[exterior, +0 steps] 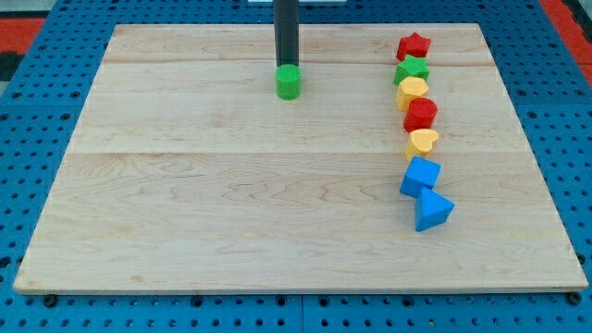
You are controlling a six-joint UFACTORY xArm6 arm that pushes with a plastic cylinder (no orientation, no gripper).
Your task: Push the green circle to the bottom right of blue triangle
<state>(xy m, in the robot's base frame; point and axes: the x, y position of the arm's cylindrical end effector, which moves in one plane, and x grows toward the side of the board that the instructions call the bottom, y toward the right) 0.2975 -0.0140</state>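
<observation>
- Rod (286,32) of dark colour comes down from the view's top edge, upright, a little left of the board's middle line.
- There is no gripper on it, so nothing opens or closes and nothing is held; my tip (287,65) stands at the upper edge of the green circle (289,81), and whether it touches cannot be told.
- The green circle, a short cylinder, stands alone on the wooden board (231,185), in its upper part, well apart from the other blocks.
- Along the view's right runs a line of seven blocks, close together, from top to bottom.
- At the top is a red star (414,45); just below it a green star (412,69).
- Next comes a yellow block (412,92), whose shape is hard to make out, then a red block (421,114) that looks like a cylinder.
- Below that lies a yellow heart (423,142).
- A blue block (421,176) with angled faces follows, and touching its lower right is the blue triangle (433,210), the lowest of the line.
- The green circle is to the upper left of the blue triangle, far from it.
- The board rests on a blue pegboard surface (37,111) that shows on all sides.
</observation>
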